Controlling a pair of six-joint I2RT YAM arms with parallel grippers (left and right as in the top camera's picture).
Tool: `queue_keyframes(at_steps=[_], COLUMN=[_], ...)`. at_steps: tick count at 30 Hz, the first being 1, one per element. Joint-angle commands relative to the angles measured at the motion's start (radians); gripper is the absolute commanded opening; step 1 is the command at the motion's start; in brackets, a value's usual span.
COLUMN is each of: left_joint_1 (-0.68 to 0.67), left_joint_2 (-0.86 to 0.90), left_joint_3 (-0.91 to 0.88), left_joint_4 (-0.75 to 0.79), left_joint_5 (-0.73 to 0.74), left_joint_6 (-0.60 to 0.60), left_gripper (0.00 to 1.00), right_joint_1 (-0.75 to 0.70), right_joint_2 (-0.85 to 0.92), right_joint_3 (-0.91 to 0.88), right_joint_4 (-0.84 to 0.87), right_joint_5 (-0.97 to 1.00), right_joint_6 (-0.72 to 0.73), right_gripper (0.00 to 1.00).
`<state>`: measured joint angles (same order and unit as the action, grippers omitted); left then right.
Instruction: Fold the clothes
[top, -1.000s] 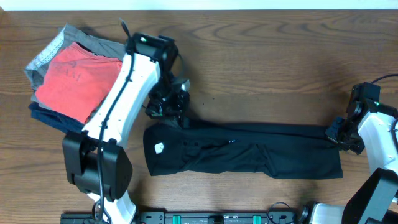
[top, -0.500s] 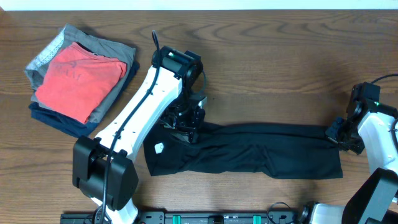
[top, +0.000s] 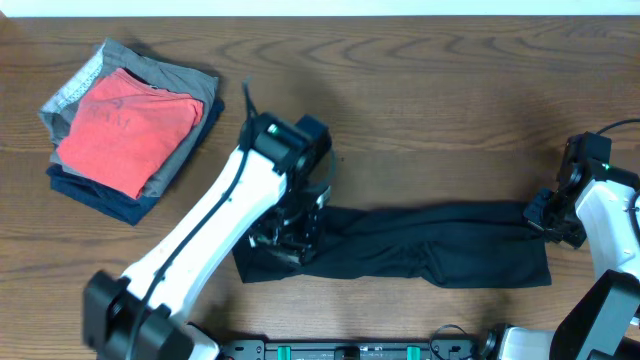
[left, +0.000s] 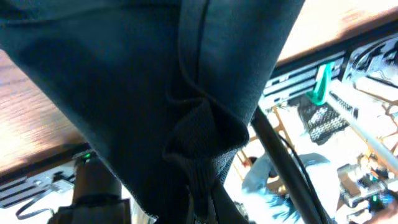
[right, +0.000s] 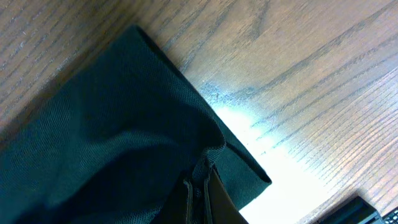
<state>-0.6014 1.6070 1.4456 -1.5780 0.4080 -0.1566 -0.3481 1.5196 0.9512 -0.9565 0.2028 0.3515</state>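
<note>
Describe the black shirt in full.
The black shirt is soft, matte knit fabric, lying as a long, wrinkled band across the wooden table, partly folded. The left gripper is shut on its left end, where the cloth bunches up; the right gripper is shut on its upper right corner. Nothing else touches it.

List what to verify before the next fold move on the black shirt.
1. Left claw shut on the black shirt: ok.
2. Right claw shut on the shirt's right end: ok.
3. Fabric between the claws lying smooth: not ok, creases show mid-length.
4. Folded stack apart from shirt and arms: ok.
5. Collar position: cannot tell, hidden under the left arm.
</note>
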Motion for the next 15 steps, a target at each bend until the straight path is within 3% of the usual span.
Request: queue_keyframes(at_steps=[1, 8, 15], left_joint_1=[-0.009, -0.009, -0.009], left_joint_2=[-0.061, -0.076, -0.075], left_joint_3=[-0.063, -0.173, -0.185], left_joint_4=[0.045, 0.225, 0.428], left_joint_5=[-0.013, -0.112, -0.422], left_joint_6=[-0.056, -0.105, -0.142], left_gripper=[0.06, 0.06, 0.06], right_joint_1=[-0.005, -0.005, -0.005], right_joint_2=[-0.014, -0.014, -0.014], right_joint_3=[-0.002, -0.002, -0.002], right_joint_4=[-0.001, -0.001, -0.001], right_joint_5=[0.018, 0.018, 0.018], right_joint_6=[0.003, 0.003, 0.003], right_gripper=[0.02, 0.02, 0.02])
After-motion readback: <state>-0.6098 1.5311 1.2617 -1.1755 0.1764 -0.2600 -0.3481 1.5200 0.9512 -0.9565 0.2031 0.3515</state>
